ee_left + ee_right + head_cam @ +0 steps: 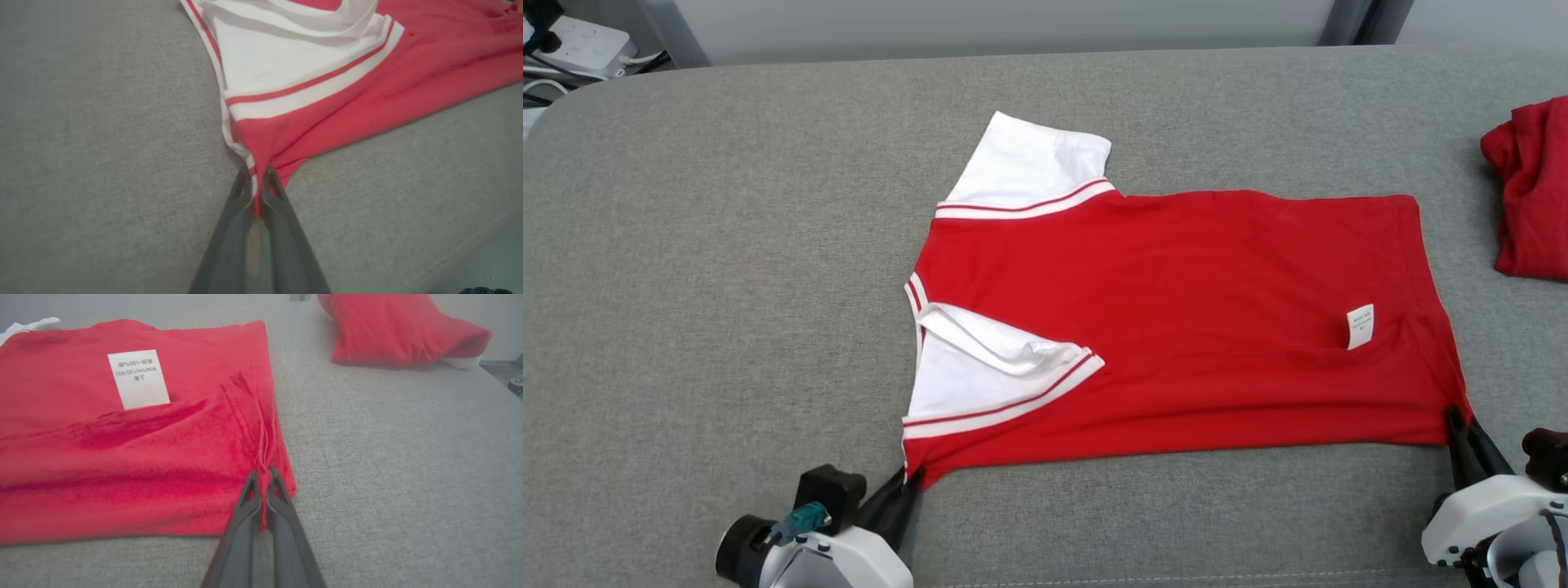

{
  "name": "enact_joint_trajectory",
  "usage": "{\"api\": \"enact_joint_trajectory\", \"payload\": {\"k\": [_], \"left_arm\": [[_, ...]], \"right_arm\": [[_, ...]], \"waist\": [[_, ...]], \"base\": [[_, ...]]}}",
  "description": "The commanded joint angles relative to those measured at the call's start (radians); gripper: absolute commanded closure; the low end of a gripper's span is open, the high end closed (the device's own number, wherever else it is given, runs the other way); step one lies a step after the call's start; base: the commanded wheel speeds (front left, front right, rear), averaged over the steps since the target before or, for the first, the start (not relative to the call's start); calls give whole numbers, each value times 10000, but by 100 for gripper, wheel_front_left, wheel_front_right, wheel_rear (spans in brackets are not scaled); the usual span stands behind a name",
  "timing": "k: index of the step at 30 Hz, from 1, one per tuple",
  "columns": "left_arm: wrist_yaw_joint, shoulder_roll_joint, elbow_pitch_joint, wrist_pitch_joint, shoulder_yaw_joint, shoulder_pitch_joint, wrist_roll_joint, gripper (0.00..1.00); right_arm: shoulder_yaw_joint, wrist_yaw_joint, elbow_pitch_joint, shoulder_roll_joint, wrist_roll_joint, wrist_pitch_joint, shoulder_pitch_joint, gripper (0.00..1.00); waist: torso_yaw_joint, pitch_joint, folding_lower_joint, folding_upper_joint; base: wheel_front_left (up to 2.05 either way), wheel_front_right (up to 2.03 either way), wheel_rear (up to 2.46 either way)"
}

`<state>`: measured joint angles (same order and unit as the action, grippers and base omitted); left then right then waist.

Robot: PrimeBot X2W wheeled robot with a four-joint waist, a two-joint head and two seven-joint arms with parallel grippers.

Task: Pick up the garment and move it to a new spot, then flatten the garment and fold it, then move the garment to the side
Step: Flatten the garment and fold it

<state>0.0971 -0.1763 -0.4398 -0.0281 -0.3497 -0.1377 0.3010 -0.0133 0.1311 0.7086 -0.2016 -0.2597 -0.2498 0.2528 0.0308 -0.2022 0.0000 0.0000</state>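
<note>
The shirt (1176, 310) lies spread on the tabletop (727, 245). The left fingers (270, 192) are clamped narrow on its near collar-end corner. The right fingers (275, 494) are clamped on its near hem corner.

Spread flat on tabletop (727, 286): garment (1176, 327), sleeves left, hem right, near corners pinched in left gripper (913, 478) and right gripper (1454, 416); second garment (1531, 196) bunched far right.

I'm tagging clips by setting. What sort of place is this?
Probably a lab or test room for garment folding: a grey fabric-covered surface, a red-and-white shirt spread on it near another red garment, and what looks like a power strip past its far corner.
</note>
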Motion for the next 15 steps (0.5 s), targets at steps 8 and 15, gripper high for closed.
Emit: {"api": "enact_joint_trajectory", "payload": {"k": [8,15], "left_arm": [[-390,-493,2204,1221,239,892,223,100],[-663,-648,2841,1563,228,1170,180,60]], "right_arm": [[301,-4,116,-493,27,-120,-123,100],[157,-4,636,-555,12,-120,82,0]], "waist": [[-91,-12,0,0],[-40,91,0,0]], "base": [[0,0,0],[0,0,0]]}}
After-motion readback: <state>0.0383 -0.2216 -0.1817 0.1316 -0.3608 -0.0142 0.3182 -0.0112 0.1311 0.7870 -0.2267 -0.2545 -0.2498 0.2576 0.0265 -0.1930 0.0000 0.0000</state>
